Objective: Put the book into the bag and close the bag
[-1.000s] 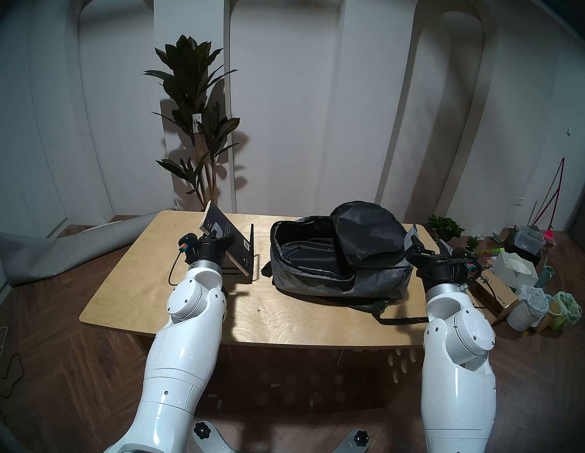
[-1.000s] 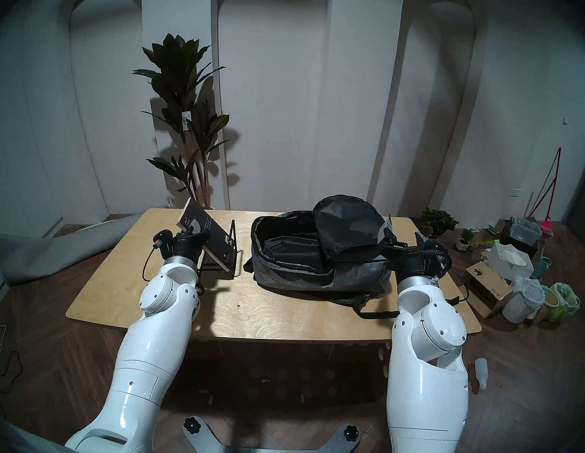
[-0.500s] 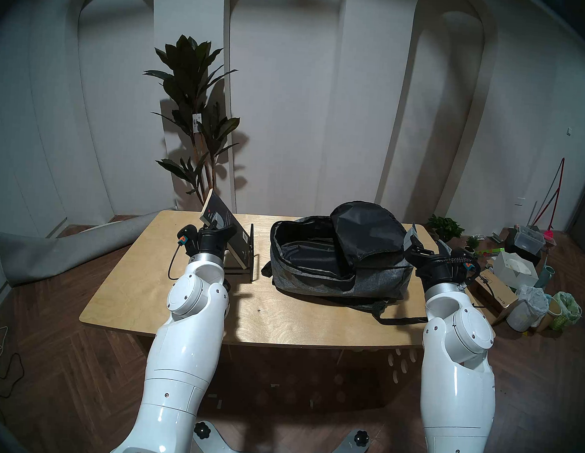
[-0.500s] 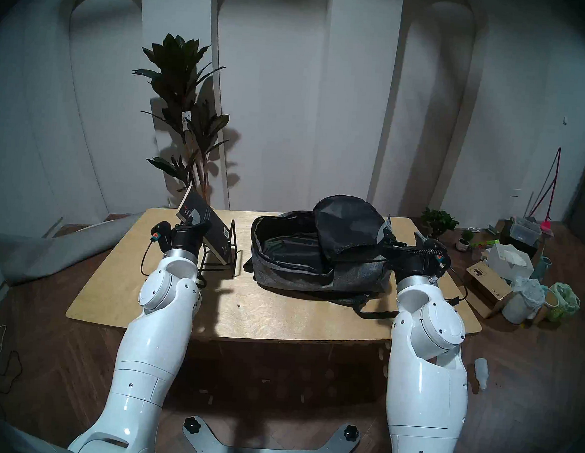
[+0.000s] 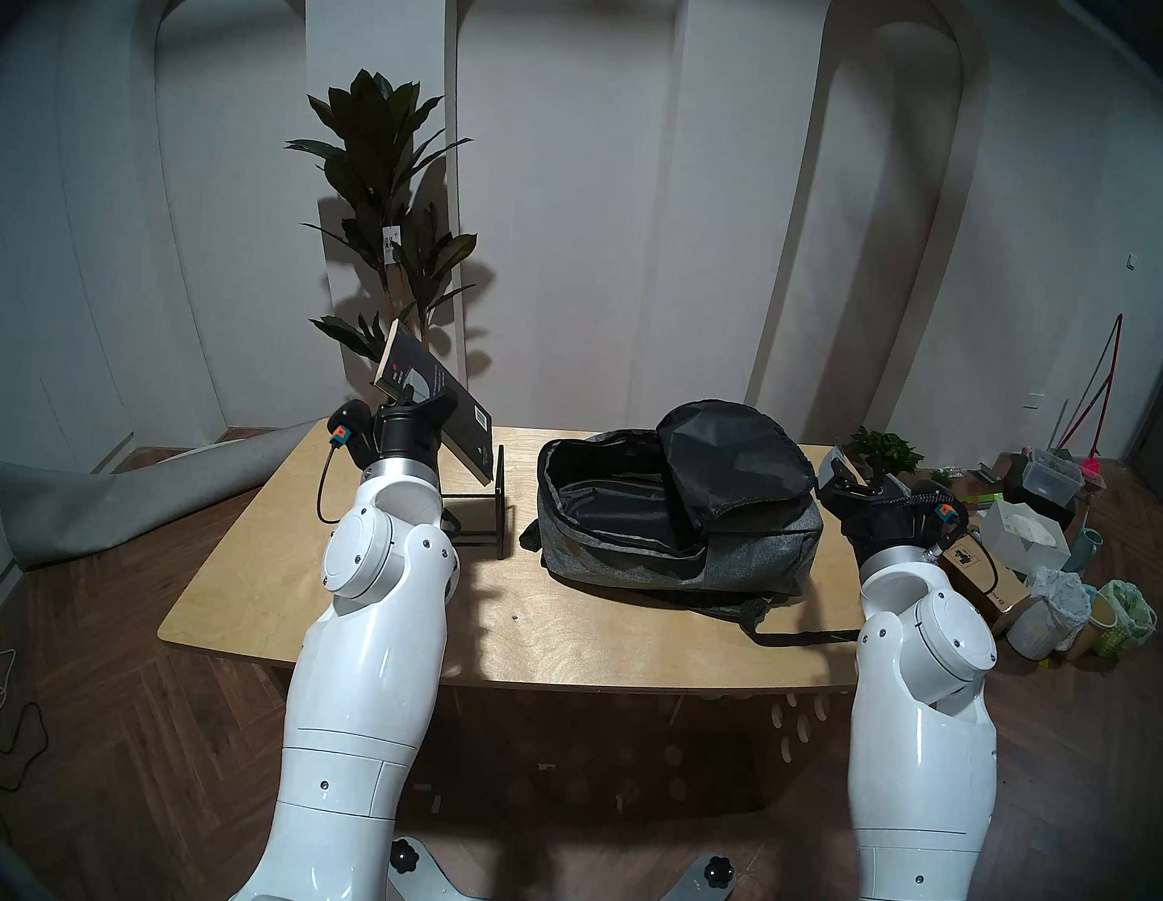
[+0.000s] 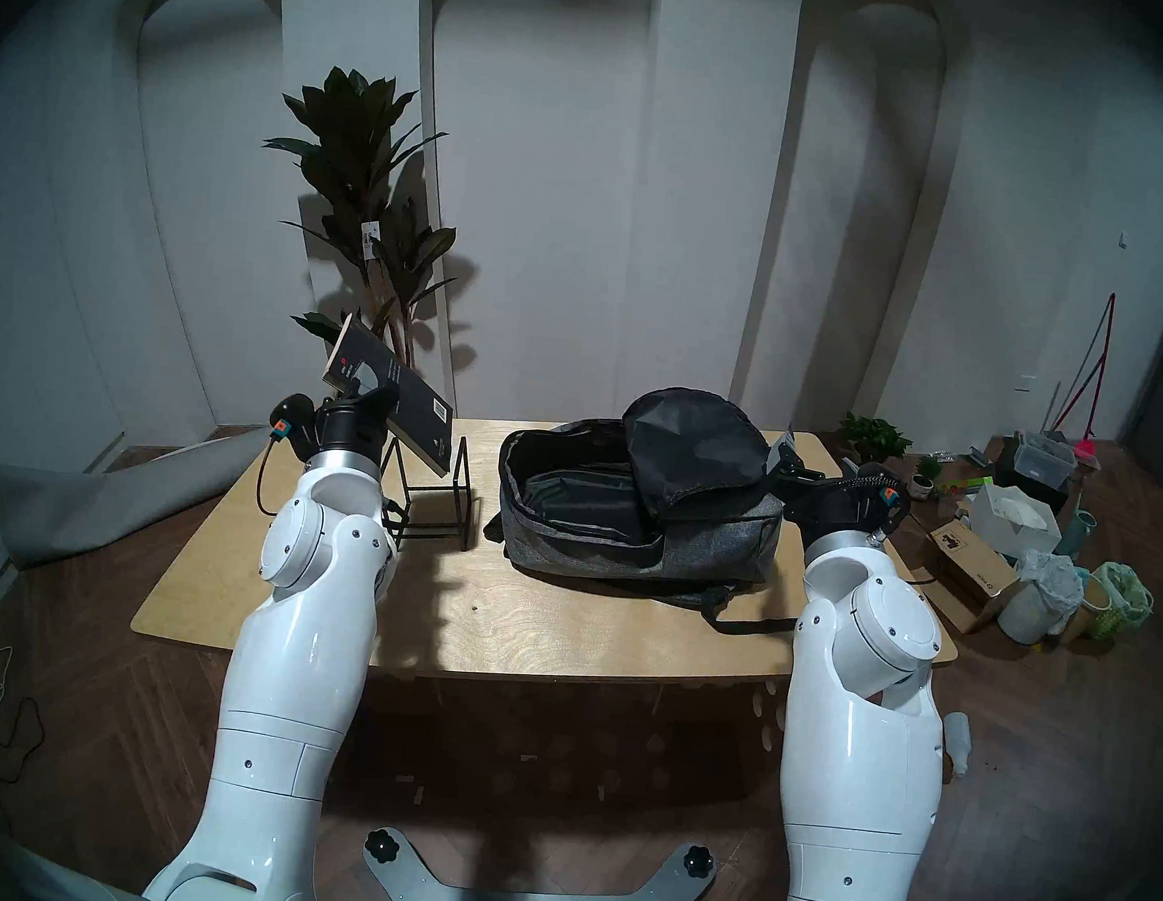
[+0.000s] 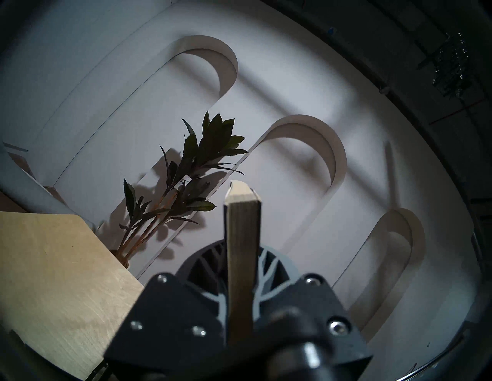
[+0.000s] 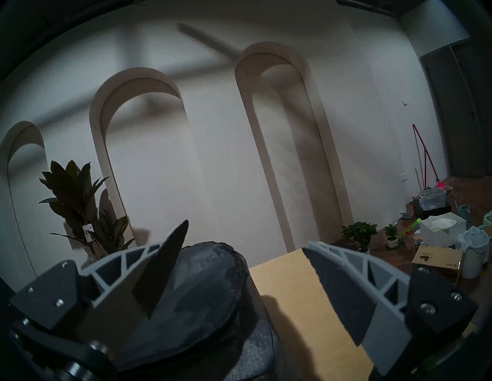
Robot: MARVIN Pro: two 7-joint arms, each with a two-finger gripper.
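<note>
Head stereo left: thin black paperback book (image 5: pixel 437 405) pinched in left end effector (image 5: pixel 409 405), tilted, long axis sloping toward open heather-grey fabric backpack (image 5: pixel 729 553) on its right; right end effector (image 8: pixel 243 282) spread, empty.

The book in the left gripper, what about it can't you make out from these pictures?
- Book cover text: too small in both head views.
- Its cover: left wrist view shows only the page edge.
- Left gripper contact on the book: hidden by the gripper body.
- Stand: partly hidden behind the left arm.
</note>
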